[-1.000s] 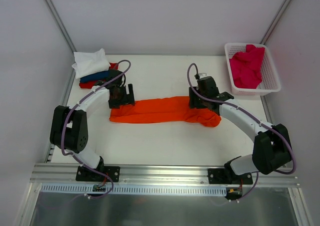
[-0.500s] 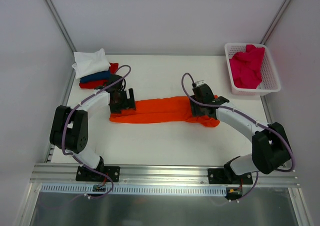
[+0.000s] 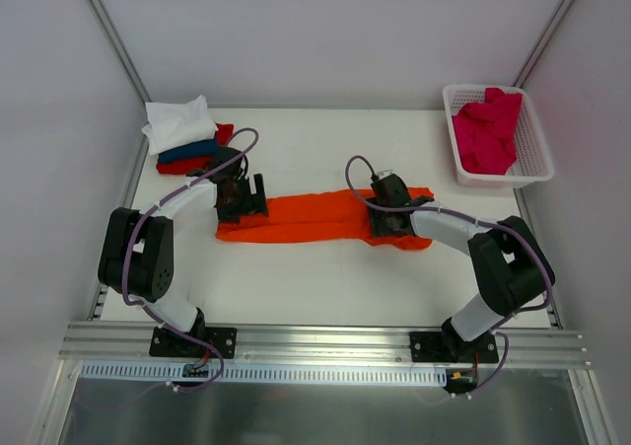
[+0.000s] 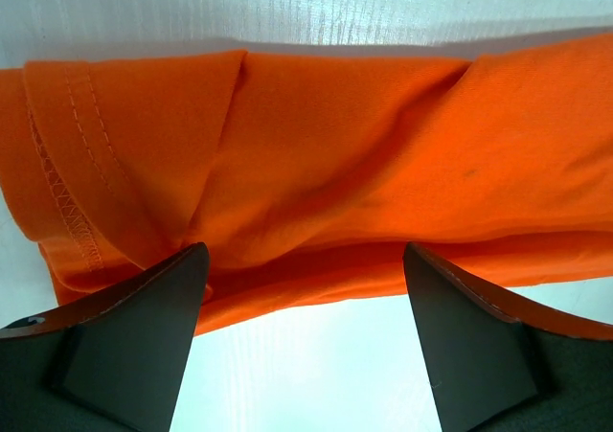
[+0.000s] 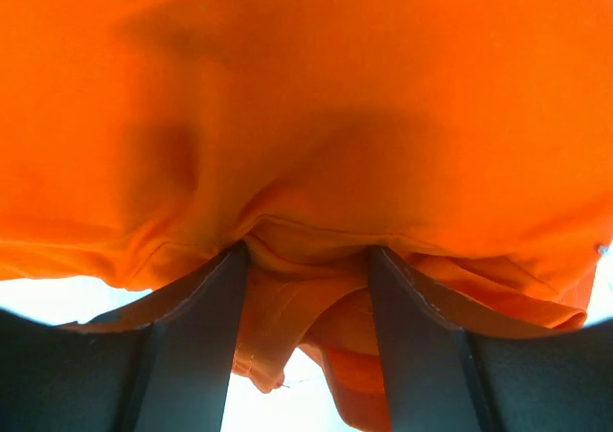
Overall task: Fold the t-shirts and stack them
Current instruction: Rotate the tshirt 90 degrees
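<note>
**Both my grippers at the orange t-shirt**

Far right, a white basket [image 3: 537,174] holds the crimson-pink t-shirt [image 3: 485,129]; far left sits the folded t-shirt stack [image 3: 182,134]. The orange t-shirt [image 3: 315,218] lies as a long strip mid-table. My left gripper [image 4: 305,252] straddles its left end, jaws wide apart. Cloth bunches between my right gripper's [image 5: 306,252] half-spread fingers; whether it pinches, I cannot tell
</note>
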### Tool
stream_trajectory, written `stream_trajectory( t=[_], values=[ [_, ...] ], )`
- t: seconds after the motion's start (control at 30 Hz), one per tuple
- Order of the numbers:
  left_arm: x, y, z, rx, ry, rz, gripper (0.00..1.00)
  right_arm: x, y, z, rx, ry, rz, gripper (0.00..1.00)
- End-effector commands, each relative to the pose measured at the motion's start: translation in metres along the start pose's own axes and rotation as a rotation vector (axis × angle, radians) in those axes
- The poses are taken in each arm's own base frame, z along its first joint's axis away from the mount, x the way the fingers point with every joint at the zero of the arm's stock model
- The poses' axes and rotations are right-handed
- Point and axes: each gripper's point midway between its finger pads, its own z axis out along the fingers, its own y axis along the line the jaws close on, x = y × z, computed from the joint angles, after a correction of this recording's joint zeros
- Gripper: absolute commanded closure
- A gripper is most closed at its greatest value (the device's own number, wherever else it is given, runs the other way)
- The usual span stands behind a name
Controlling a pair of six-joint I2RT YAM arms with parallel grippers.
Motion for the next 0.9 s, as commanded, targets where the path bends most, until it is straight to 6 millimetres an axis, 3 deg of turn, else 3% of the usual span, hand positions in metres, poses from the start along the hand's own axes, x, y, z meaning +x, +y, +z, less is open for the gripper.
stream_trajectory(
  t=[0.0,0.27,0.67,0.87],
  values=[
    [0.003,-0.004,0.003,0.010,0.011,-0.009,0.16,-0.001,0.012,0.008,-0.046,-0.007,0.028,0.44],
    [0.013,-0.001,0.021,-0.002,0.077,-0.022,0.17,-0.008,0.014,0.006,-0.049,-0.018,0.035,0.43],
    [0.030,0.005,0.024,-0.022,0.107,-0.031,0.16,-0.012,0.025,0.022,-0.095,0.027,0.079,0.43],
    [0.039,-0.002,0.022,-0.016,0.115,-0.018,0.16,-0.025,0.021,0.026,-0.107,0.025,0.096,0.43]
  ],
)
